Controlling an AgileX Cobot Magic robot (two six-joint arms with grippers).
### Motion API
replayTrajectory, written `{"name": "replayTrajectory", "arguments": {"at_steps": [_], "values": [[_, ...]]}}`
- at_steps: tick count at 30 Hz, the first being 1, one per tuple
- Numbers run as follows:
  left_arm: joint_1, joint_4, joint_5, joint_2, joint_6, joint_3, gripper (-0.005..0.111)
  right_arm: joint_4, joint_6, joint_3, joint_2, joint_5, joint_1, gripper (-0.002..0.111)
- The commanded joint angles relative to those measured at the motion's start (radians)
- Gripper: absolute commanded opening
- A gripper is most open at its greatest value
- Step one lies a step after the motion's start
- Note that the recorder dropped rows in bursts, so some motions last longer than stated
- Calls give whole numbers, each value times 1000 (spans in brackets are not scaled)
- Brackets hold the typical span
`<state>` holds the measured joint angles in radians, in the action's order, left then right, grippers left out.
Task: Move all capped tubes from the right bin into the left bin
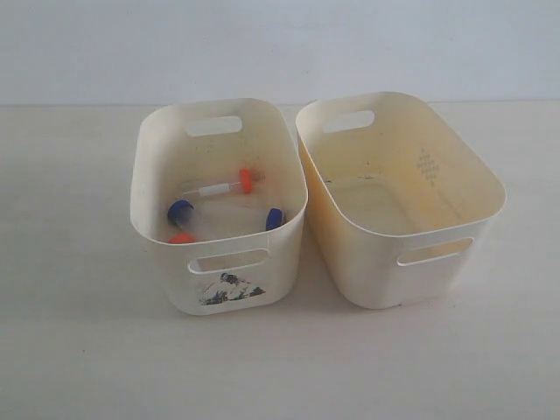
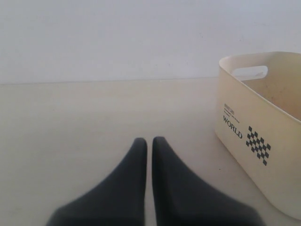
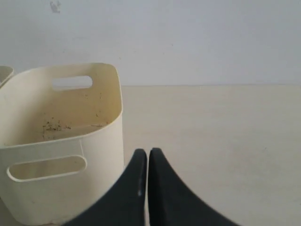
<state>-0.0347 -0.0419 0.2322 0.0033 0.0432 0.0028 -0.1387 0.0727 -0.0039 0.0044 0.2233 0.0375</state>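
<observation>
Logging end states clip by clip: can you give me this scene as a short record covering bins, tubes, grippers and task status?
left bin: pale tub with torn black-and-white sticker; holds all four tubes
capped tubes: four caps visible, two orange and two blue, lying inside the left bin
right bin: yellower tub, no tubes seen inside
left gripper: shut, holding nothing, above the table
right gripper: shut, holding nothing, near the right bin
task status: looks complete
</observation>
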Motion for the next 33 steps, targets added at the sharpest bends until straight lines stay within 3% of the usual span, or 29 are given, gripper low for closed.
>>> {"name": "replayTrajectory", "arguments": {"at_steps": [1,4,33], "values": [[1,2,-7,-3,-8,-3,4,121,-126,4,-4,60,3,1],[1,2,-7,-3,-8,-3,4,129,-120,4,-4,125,3,1],[1,2,-7,-3,-8,-3,4,129,-99,4,-4,125,3,1]]}}
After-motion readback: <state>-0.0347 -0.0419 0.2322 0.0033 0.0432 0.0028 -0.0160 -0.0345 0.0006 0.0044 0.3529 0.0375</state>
